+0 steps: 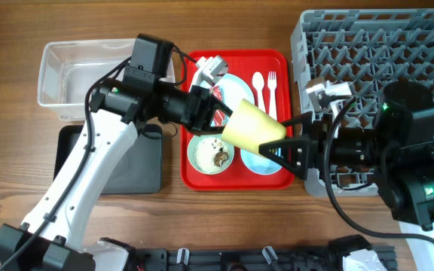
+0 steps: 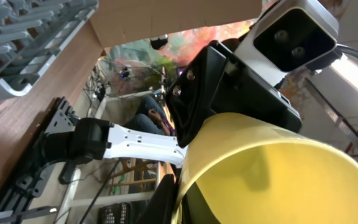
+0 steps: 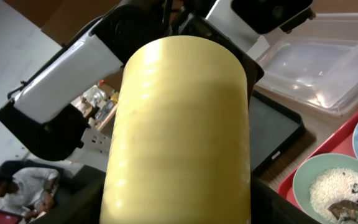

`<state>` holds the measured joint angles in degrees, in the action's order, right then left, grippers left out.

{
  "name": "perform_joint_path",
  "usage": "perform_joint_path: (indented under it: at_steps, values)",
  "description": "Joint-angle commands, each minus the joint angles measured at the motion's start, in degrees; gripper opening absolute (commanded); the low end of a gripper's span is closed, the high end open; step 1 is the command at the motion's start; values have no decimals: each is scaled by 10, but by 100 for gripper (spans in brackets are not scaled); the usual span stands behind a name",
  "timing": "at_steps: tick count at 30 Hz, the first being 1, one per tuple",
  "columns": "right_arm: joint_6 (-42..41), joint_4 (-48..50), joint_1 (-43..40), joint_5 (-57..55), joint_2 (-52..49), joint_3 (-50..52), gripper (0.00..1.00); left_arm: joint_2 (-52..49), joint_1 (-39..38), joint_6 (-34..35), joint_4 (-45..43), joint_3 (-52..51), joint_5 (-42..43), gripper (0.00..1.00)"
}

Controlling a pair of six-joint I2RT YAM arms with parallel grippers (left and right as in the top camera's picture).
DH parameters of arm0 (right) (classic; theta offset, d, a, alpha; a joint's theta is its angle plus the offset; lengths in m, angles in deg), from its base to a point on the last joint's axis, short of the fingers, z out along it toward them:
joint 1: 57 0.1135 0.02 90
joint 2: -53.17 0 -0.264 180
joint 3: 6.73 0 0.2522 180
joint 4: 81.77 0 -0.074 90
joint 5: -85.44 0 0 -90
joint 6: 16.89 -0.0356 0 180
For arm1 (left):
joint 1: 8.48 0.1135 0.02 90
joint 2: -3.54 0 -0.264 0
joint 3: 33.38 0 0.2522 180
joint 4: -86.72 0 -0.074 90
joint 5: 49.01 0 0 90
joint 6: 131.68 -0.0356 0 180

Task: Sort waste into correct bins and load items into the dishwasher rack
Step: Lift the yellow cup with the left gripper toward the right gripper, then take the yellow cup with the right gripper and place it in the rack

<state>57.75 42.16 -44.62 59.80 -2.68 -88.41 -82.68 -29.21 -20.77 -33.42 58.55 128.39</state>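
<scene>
**Passing the cup from one arm to the other**

The cup [image 1: 255, 128] lies on its side in the air above the red tray [image 1: 239, 184], between the two arms. The left gripper [image 1: 221, 120] pinches the wall at its wide mouth end. The right gripper [image 1: 291, 141] has its fingers spread wide, one on each side of the narrow bottom end. I cannot tell whether they already touch the wall.

I judge this to be a handover, so that the right arm can carry the cup to the rack [image 1: 368, 45]. To do it well, the right fingers should close on the wall near the bottom, squarely and not too hard, because the smooth wall can slip. The left fingers should open only when the right grip is firm. If both let go, the cup falls on the bowl [image 1: 211, 153] with rice, or on the plate [image 1: 266, 162] below.

The table [image 1: 21, 173] is brown wood. On it the tub [image 1: 59, 75] and the black tray [image 1: 138, 169] stand at the left, and the rack at the right. The spoon [image 1: 258, 84] and the fork [image 1: 273, 86] lie side by side on the red tray. In the right wrist view a person [image 3: 11, 180] sits in the room behind, far from the arms.
</scene>
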Motion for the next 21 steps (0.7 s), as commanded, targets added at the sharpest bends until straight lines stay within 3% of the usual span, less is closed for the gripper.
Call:
perform_joint_path:
  at_steps: [1, 5, 6, 7, 8, 9, 15, 19, 21]
  values:
    - [-7, 7, 24, 3, 1, -10, 61, 7, -2, -10, -3, 0, -13, 4]
    - [-18, 7, 24, -32, 1, -10, 56, 7, -2, -10, -3, 0, -13, 4]
    - [-18, 7, 24, -34, 2, -10, 55, 7, -2, -10, -3, 0, -13, 11]
    - [-17, 7, 24, -38, 3, -10, 55, 7, -2, -10, -3, 0, -13, 39]
    - [-17, 7, 24, -47, 5, -10, 55, 7, -2, -10, -3, 0, -13, 57]
    - [-18, 7, 24, -56, 9, -10, 55, 7, -2, -10, -3, 0, -13, 100]
    - [-26, -17, 24, -143, 55, -11, 54, 7, 18, -10, -2, -1, -42, 100]
    - [-66, -81, 24, -278, 90, -11, 54, 7, 46, -10, 13, -1, -109, 100]
    - [-114, -158, 24, -433, 101, -17, 54, 7, 61, -11, 51, -1, -143, 100]
